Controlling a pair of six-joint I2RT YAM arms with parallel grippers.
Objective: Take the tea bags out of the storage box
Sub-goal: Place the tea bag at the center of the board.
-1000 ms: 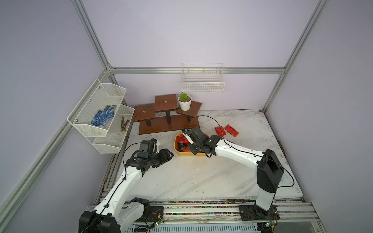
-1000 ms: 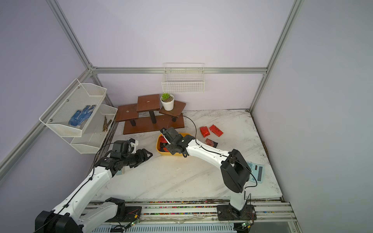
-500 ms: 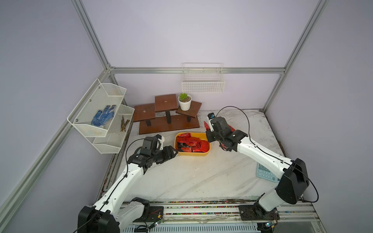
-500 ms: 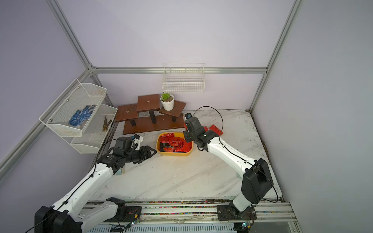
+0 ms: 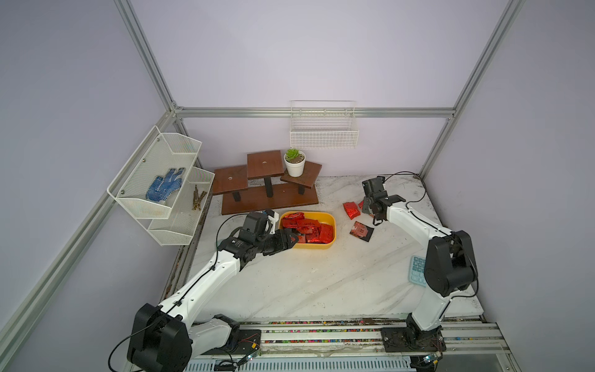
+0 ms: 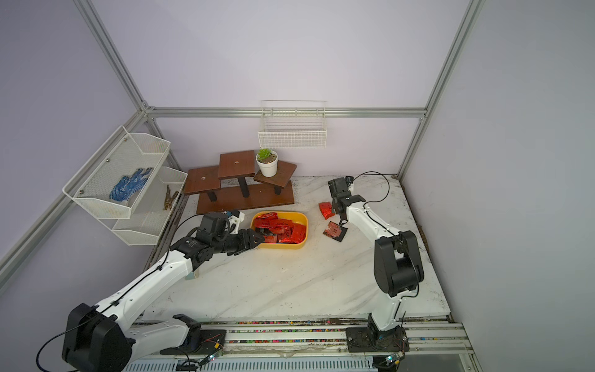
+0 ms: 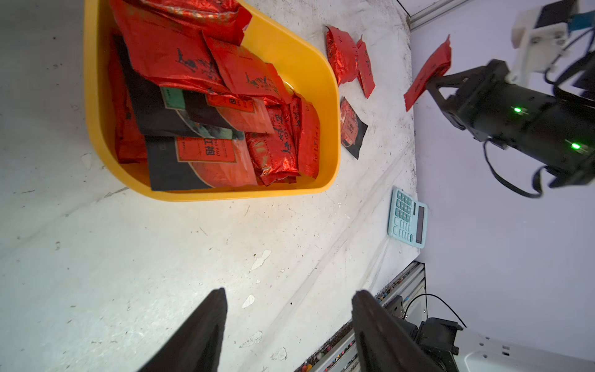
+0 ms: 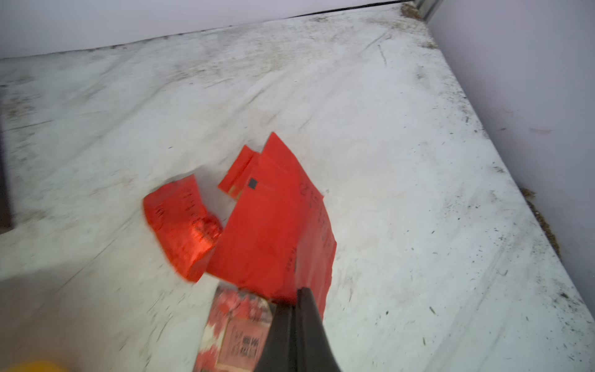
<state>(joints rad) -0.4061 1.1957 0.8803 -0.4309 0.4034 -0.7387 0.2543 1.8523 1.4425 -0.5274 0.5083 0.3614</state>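
On the white marbled table (image 5: 322, 283), the shallow yellow plastic storage box (image 5: 331, 222) is being left mostly full of crinkled red foil and flat black tea bags (image 5: 306, 230), with the left gripper (image 5: 291, 240) being held open-jawed and empty high beside the box's end. Off the box's opposite end, a flat red foil pouch (image 8: 277, 225) is being pinched by its edge in the closed right gripper (image 8: 297, 299), above a loose red pouch (image 5: 351, 209) and a black square sachet (image 5: 362, 231). That thin hold is risking a slip, while the left jaws, being well above the box wall, are clear of snagging it and dragging the box.
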